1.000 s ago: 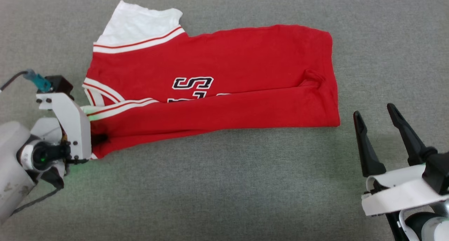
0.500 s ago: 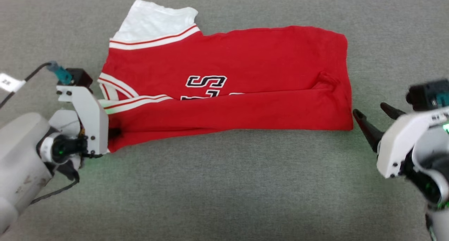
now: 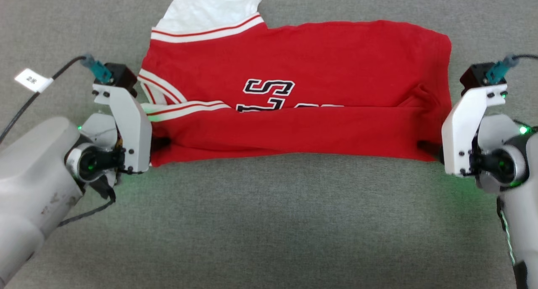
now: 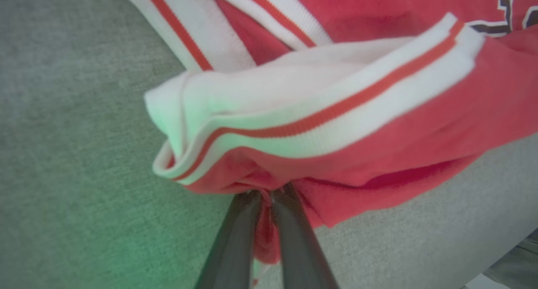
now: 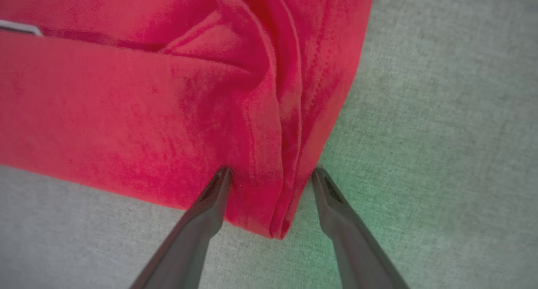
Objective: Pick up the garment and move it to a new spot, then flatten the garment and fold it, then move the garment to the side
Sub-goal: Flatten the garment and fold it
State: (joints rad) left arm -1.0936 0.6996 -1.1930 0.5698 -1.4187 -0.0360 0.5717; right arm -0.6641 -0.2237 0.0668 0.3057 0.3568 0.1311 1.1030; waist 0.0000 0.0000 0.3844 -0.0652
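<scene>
Now, step: folding; garment (image 3: 319, 83) is lying half-folded lengthwise on grey cloth (image 3: 269, 221).
left gripper (image 4: 267, 196): is pinching the near sleeve-end corner, jaws almost closed.
right gripper (image 5: 271, 175): is straddling the near hem corner, jaws wide, holding nothing.
next: probably calling for the right gripper to close before both lift.
room: bare cloth is lying open nearer the robot.

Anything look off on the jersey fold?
Yes. The red jersey has a bunched crease near its hem, by the right gripper, and one white sleeve sticks out unfolded past the far edge.
</scene>
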